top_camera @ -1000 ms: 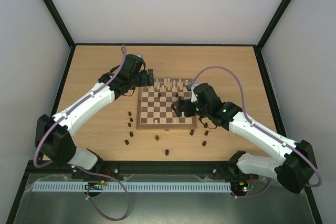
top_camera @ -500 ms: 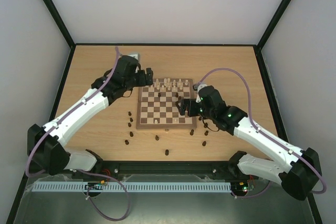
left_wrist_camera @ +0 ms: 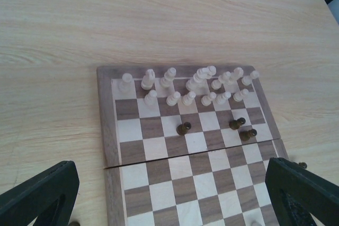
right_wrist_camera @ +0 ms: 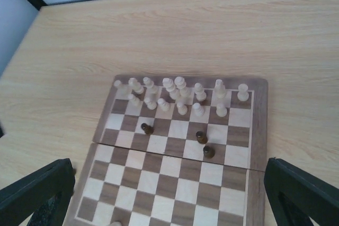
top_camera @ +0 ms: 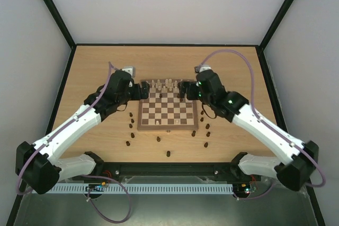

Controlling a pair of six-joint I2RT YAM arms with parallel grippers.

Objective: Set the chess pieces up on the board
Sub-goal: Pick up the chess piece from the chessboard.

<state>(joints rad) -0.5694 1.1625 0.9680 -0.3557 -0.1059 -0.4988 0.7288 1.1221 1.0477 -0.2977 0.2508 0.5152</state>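
The wooden worktop [top_camera: 95, 78] is carrying everything, with the two white arms reaching in from its near edge. The left arm [top_camera: 74, 125] is stretching toward the board's far left corner. The right arm [top_camera: 265, 130] is stretching toward the far right corner.

The board [top_camera: 168, 112] is lying flat and unfolded near the middle of the worktop, between the two arms.

The left gripper [top_camera: 142, 89] is hanging over the board's far left edge. Its fingers [left_wrist_camera: 39, 194] are standing spread as wide as they go, and they are gripping nothing. The right gripper [top_camera: 183, 89] is hanging over the far right part of the board. Its fingers [right_wrist_camera: 302, 194] are likewise standing wide apart and holding nothing.

The cream pieces [left_wrist_camera: 188, 86] are crowding the two farthest rows, unevenly spaced, some bunching almost against each other. Two more cream pieces are standing apart close to the board's near edge.

Three dark pieces [right_wrist_camera: 201, 137] are standing on the squares just in front of the cream rows.

The other dark pieces are sitting off the board on the worktop. Some are standing to its left [top_camera: 131, 125], some to its right [top_camera: 206, 130] and some in front of it [top_camera: 168, 153].
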